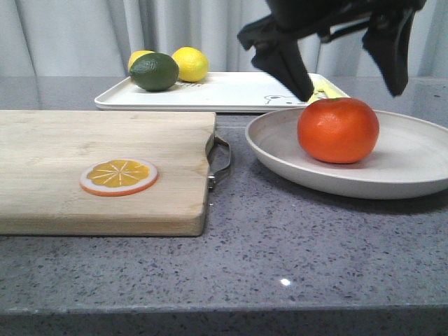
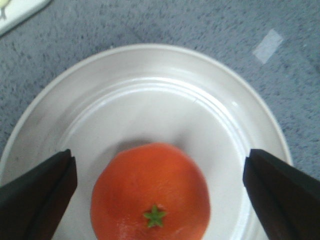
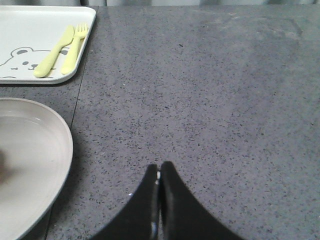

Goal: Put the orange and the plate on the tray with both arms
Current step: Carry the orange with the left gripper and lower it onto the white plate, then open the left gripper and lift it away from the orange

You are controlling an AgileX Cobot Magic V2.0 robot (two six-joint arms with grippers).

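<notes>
The orange (image 1: 338, 130) sat on the plate (image 1: 413, 164), toward the side nearer the board (image 1: 105, 168), and the plate rested on the counter just in front of the tray (image 1: 231, 91), not on it. The left gripper (image 1: 344, 73) hung above the orange with its fingers spread wide and touching nothing. The right gripper (image 3: 159, 200) had its fingers pressed together, empty, over bare counter beside the plate.
</notes>
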